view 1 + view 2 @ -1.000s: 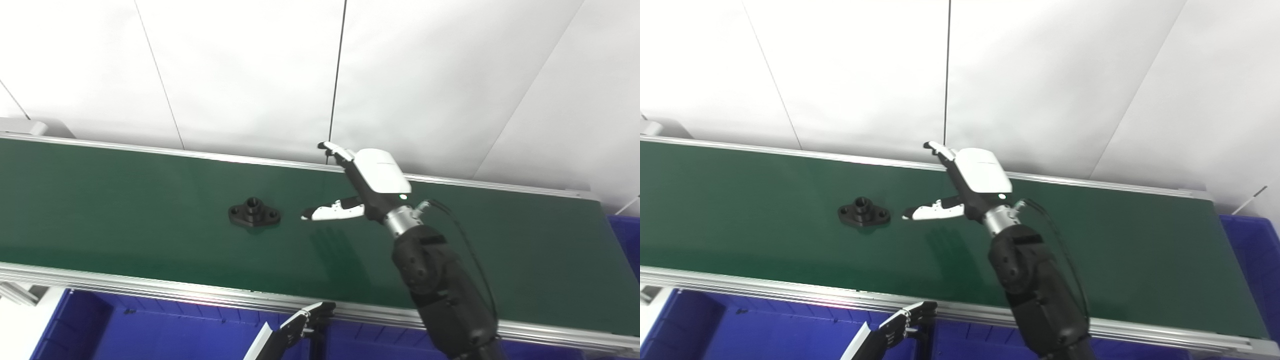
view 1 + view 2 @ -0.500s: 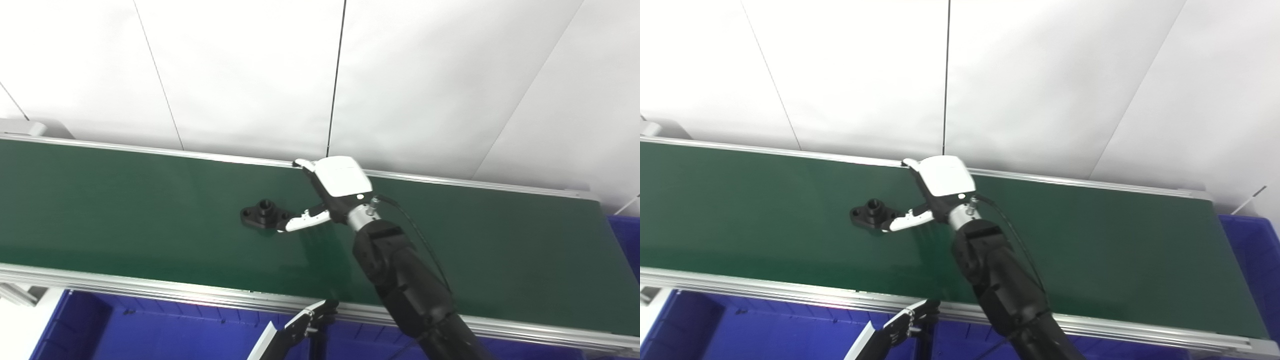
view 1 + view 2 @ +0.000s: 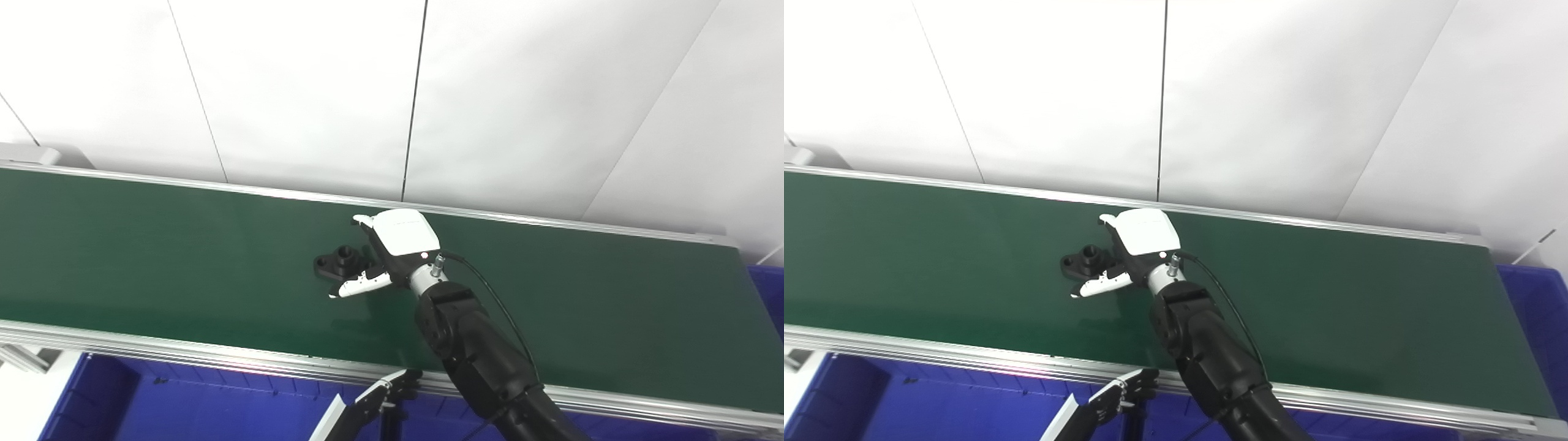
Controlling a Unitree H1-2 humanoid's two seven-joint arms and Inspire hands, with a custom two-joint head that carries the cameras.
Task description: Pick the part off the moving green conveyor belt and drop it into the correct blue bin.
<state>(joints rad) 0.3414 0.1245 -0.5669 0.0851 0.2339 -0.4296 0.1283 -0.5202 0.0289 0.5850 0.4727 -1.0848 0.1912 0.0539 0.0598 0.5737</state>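
Since the earlier frames our right robot hand [image 3: 386,254] has swept leftward along the belt and dropped low, while the black part [image 3: 338,262] has ridden rightward to meet it.

Nearest us, the left robot hand [image 3: 383,398] waits low at the bottom edge over the blue bin [image 3: 184,404], fingers loosely curled on nothing; we cannot tell its state for sure. We judge it is kept there, out of the way of the pick.

Beyond the near rail, on the green conveyor belt [image 3: 153,257], our right arm reaches forward and leftward, the white back of the hand facing up. Its fingers are apart around the part: the thumb [image 3: 358,286] lies on the near side and the fingers curl behind on the far side. We judge this bracketing lets the belt carry the part into the grasp. Nothing is clamped yet; the part rests flat on the belt.
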